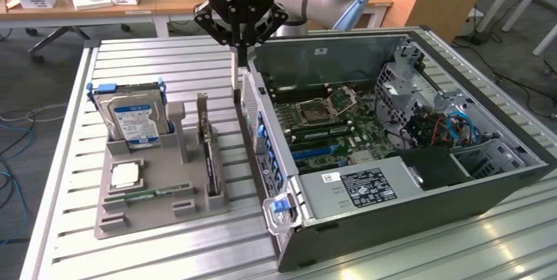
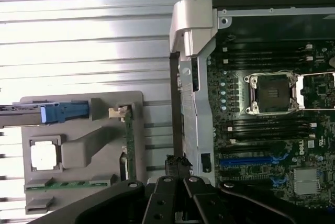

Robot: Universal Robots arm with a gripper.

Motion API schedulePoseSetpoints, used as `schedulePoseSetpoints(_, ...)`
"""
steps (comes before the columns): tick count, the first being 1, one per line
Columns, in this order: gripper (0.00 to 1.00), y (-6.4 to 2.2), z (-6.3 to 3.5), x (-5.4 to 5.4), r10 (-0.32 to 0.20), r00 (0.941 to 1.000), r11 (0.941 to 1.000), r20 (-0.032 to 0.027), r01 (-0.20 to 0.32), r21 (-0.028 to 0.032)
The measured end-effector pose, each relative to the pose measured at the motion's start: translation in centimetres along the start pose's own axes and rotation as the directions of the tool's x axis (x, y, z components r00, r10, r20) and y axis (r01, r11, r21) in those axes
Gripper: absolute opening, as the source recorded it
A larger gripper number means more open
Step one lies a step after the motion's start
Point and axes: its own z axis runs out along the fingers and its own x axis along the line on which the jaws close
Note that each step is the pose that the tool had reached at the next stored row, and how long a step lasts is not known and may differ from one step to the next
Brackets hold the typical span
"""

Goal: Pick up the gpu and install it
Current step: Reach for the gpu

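The gpu [image 1: 209, 156] is a thin dark card standing on edge in a slot of the grey holder [image 1: 156, 215], on the side nearest the computer. In the wrist view the gpu [image 2: 129, 145] is a narrow green strip along the holder's [image 2: 78, 103] edge. My gripper [image 1: 239, 61] hangs high over the gap between holder and case, close to the case's rear wall, fingers pressed together with nothing between them. The gripper [image 2: 178, 165] tips in the wrist view sit over the case's rear edge, a short way from the card.
The open computer case [image 1: 418, 188] lies at the exterior view's right, motherboard [image 1: 331, 130] exposed with blue slots [image 2: 254, 160]. The holder also carries a hard drive [image 1: 135, 120], a processor chip [image 1: 124, 174] and a memory stick [image 1: 148, 195]. All rest on a slatted metal table [image 1: 130, 51].
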Motion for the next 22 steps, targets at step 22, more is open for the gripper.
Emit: schedulePoseSetpoints(22, 0.1, -0.4, 0.07, 5.3, 0.002, 1.0, 1.0, 0.0002, -0.002, 0.0001)
